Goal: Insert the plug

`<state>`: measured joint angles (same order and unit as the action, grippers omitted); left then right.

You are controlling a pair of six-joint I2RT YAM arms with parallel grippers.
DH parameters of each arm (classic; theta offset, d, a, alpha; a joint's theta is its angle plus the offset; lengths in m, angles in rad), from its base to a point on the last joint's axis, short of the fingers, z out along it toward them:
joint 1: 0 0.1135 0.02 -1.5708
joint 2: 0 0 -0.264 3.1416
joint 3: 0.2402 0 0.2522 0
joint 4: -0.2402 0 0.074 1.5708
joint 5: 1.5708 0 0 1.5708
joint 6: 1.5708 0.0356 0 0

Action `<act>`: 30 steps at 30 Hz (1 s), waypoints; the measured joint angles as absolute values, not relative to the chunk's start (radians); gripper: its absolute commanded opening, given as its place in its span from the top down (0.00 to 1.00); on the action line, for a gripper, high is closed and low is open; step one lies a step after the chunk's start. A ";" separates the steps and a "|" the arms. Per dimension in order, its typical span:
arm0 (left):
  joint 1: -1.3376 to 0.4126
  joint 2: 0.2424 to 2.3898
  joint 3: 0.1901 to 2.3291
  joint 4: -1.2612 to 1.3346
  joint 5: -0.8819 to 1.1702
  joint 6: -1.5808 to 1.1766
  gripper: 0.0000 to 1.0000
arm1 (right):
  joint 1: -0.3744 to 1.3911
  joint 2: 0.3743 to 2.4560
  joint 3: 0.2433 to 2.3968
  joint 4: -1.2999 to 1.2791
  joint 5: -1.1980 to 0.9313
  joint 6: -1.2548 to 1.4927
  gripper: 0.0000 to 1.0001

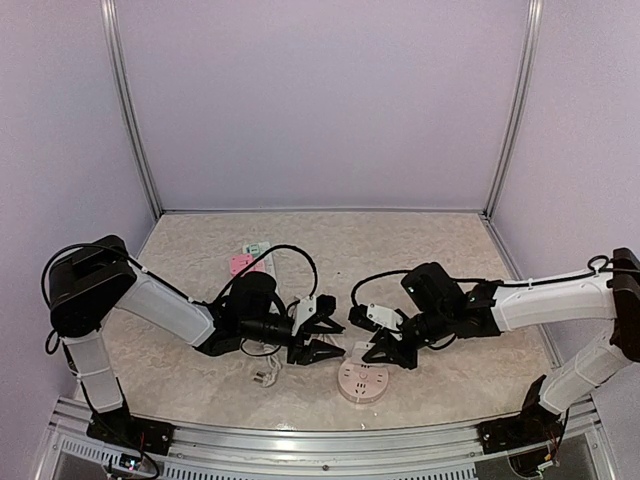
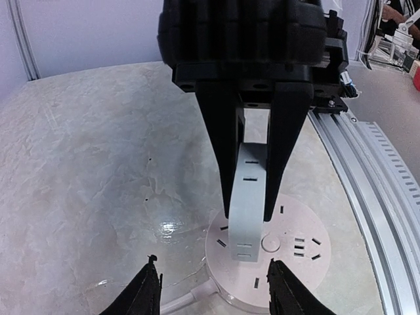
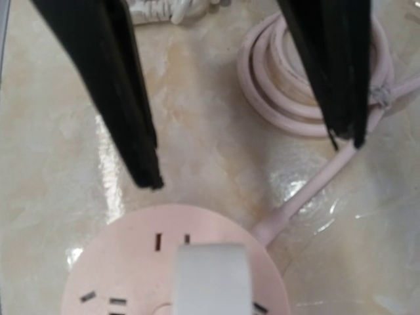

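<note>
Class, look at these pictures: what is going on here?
The right gripper, jaws shut, holds a white rectangular plastic plug over the round pink plastic socket hub on the marbled tabletop. Whether its pins have entered cannot be seen. The left gripper hovers near the hub, jaws open, holding nothing.

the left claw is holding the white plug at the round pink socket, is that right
No, the right claw holds the white plug at the round pink socket; the left claw is open and empty. The left wrist view shows it.
</note>
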<state>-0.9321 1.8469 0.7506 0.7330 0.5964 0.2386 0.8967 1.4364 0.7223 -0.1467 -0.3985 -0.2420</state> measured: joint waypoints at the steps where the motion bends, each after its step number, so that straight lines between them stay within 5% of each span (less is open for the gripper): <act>1: -0.932 1.847 0.751 0.733 0.596 0.239 0.47 | 0.897 1.436 0.719 -0.136 -0.398 -0.242 1.00; 30: -0.904 1.841 0.719 0.733 0.600 0.297 0.48 | 0.982 1.549 0.739 -0.025 -0.284 -0.079 1.00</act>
<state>-0.9039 1.8408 0.7185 0.7326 0.5999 0.2966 0.9817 1.5486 0.7395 -0.0246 -0.2836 -0.0788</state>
